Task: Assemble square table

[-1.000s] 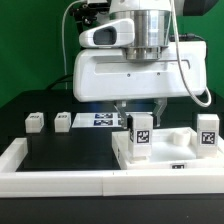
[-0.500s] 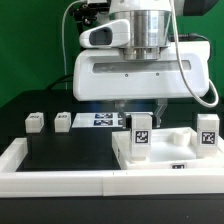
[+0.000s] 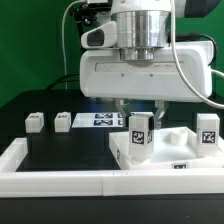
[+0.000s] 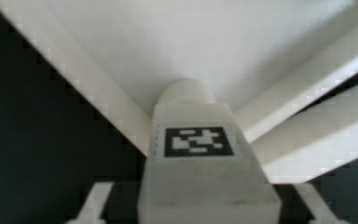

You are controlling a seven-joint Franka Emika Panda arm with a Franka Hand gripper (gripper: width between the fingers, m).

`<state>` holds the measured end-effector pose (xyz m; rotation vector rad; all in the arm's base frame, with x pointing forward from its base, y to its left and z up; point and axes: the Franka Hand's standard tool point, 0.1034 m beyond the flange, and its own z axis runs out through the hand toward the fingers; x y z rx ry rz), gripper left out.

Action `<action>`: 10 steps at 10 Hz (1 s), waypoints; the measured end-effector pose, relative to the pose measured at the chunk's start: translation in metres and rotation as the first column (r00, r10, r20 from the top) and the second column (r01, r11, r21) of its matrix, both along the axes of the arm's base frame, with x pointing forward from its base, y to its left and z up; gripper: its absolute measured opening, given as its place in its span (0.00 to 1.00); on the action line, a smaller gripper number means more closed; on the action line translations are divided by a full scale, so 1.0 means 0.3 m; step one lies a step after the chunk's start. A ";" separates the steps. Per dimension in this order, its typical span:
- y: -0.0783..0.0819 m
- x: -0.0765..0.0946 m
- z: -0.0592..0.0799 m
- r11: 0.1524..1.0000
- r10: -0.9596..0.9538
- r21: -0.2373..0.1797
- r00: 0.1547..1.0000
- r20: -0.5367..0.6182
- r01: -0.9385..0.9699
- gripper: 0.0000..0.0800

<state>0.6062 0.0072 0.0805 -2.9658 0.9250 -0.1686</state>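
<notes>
On the square slab, at the exterior view's right of the worktop, one tagged leg block stands upright directly under the pincer, flanked by its fingers. They clamp it.

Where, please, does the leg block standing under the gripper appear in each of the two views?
Exterior view: the leg block stands upright on the square slab, just below the gripper, slightly toward the exterior view's right of centre.
Wrist view: the same leg block fills the middle of the picture, seen from close by.
Shared landmark: this tagged block itself, which shows in both views.
</notes>
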 end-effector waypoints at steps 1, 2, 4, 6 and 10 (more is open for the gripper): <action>-0.002 0.000 -0.001 0.997 -0.081 0.009 0.997 0.000 0.081 0.36; -0.002 0.000 -0.002 0.989 -0.144 0.017 0.990 -0.001 0.144 0.36; 0.000 0.000 -0.002 0.944 -0.328 0.036 0.944 -0.005 0.328 0.36; 0.003 -0.001 -0.003 0.873 -0.485 0.055 0.875 -0.017 0.485 0.36; 0.008 -0.002 -0.004 0.847 -0.527 0.069 0.849 -0.024 0.528 0.47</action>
